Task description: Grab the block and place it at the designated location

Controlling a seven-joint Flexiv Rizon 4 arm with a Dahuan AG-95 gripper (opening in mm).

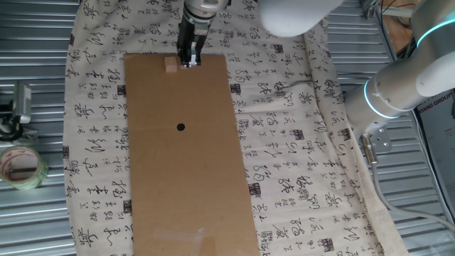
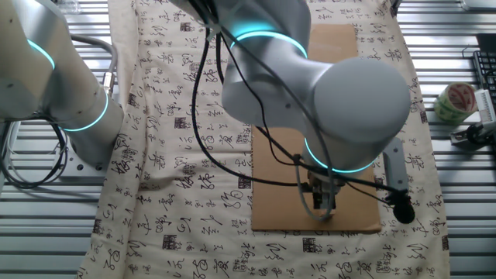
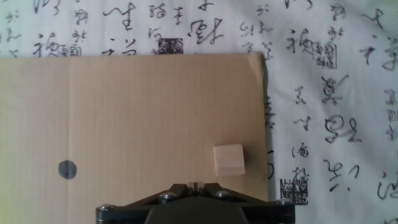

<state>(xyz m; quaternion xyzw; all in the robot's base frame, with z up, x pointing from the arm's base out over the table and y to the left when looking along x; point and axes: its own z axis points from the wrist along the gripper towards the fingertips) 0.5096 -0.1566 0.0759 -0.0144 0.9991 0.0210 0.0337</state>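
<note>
Low in the hand view, the tool (image 3: 194, 202) shows its fingers closed together. Just beyond, the block (image 3: 228, 160) sits free near the cardboard sheet (image 3: 124, 112) edge, off-centre; descending now could nudge it off. The dot (image 3: 67, 168) lies well apart.

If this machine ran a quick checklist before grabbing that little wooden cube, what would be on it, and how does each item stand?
1. Tiny light tan wooden cube lies free on the brown cardboard sheet: ok.
2. Small black round dot uncovered: ok.
3. Two-finger gripper centred over the cube: not ok; in the hand view it sits off to one side.
4. Fingers open wide enough: not ok; they are closed.
5. Path from cube to dot free: ok.
</note>
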